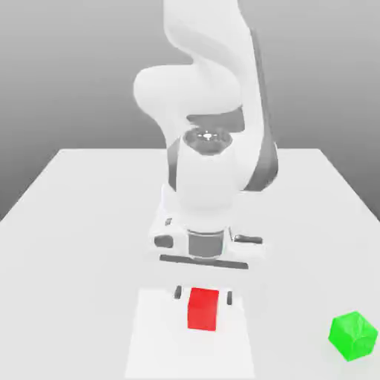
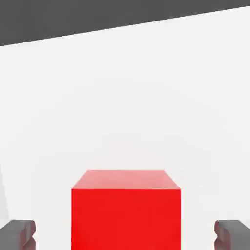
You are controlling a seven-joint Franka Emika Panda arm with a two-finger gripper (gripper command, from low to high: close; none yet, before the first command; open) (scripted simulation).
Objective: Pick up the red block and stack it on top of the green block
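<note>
Red block (image 1: 202, 309) sits between the wide-open fingers of the gripper (image 1: 202, 295) — untouched — with the green block (image 1: 353, 336) well apart on the table (image 1: 74, 223).

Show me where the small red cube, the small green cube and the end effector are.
Small glossy red cube (image 1: 202, 309), exterior view, on its front face.
Small translucent green cube (image 1: 353, 335), exterior view, at its middle.
End effector (image 1: 202, 296), exterior view, midway between its open fingertips, over the red cube's top.

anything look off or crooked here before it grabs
Nothing stands out. The red block sits flat and square on the table, between the open fingers with a gap on each side. The green block rests apart, toward the exterior view's right, turned at an angle but intact.
</note>
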